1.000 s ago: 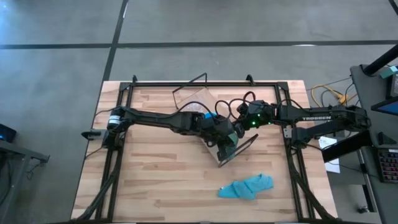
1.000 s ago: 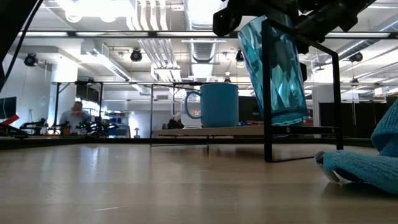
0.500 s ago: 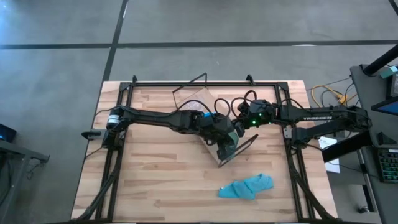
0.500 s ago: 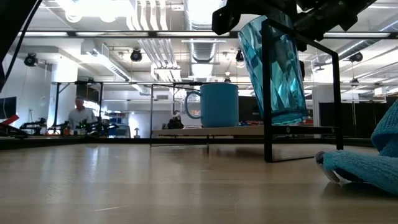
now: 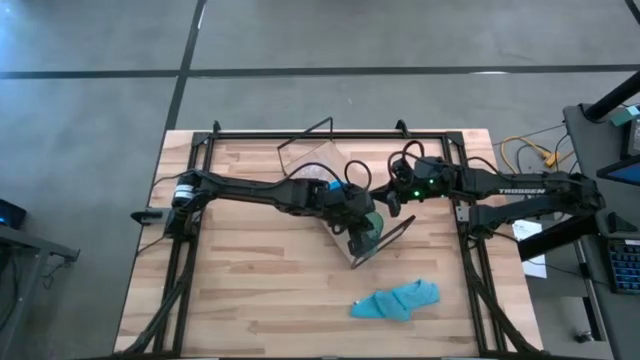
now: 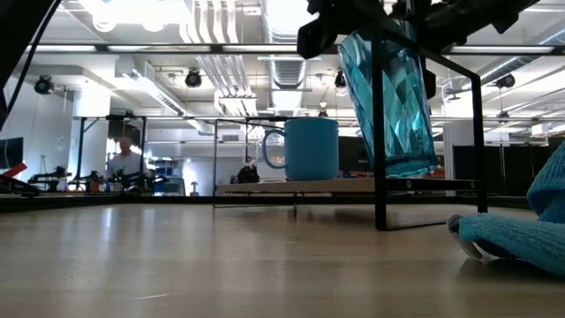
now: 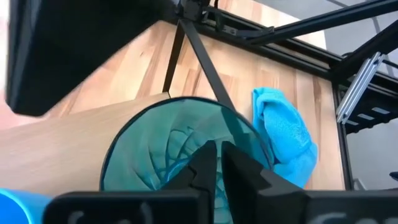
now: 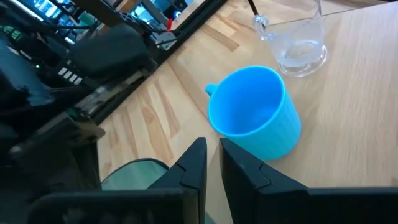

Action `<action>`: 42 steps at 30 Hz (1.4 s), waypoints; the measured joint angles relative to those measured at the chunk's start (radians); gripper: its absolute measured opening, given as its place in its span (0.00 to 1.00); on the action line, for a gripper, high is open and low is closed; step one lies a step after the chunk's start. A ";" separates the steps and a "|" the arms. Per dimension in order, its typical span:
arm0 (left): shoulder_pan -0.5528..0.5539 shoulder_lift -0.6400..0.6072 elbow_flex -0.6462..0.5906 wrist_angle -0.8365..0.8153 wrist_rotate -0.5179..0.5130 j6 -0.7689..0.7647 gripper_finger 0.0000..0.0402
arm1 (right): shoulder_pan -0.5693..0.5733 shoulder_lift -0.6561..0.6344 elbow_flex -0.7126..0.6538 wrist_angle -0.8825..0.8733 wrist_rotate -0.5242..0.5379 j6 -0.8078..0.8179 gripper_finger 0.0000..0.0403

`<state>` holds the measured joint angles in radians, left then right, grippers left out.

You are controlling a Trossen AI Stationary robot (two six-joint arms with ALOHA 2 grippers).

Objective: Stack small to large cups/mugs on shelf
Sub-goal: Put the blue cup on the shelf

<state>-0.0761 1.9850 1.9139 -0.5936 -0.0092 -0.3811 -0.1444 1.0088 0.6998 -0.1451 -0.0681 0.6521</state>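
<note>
The teal-green tumbler hangs slightly tilted at the near end of the shelf board, its base just at the board. My left gripper is shut on its top. It also shows from above in the left wrist view. The blue mug stands upright on the board by its base, and the clear glass cup stands beyond it. My right gripper is shut and empty, just right of the tumbler. My left gripper comes at the tumbler from above, its fingers pointing down over the open mouth by the rim's near side. The fingers hide the place of contact, so I cannot tell whether one finger is inside. The tumbler hangs below them, slightly tilted.
The shelf's black wire end frame stands right in front of the tumbler. A crumpled blue cloth lies on the table near the front right, also in the low view. A person moves in the room far behind the table.
My right gripper has drawn back a little toward the table's right edge, away from the tumbler. My left gripper and the tumbler have kept still.
</note>
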 joint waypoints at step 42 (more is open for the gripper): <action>0.023 0.010 -0.075 0.049 -0.026 0.002 0.01 | 0.000 0.000 0.000 0.001 0.017 -0.002 0.09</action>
<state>-0.0535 1.9945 1.8393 -0.5441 -0.0354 -0.3789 -0.1444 1.0092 0.6998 -0.1436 -0.0509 0.6498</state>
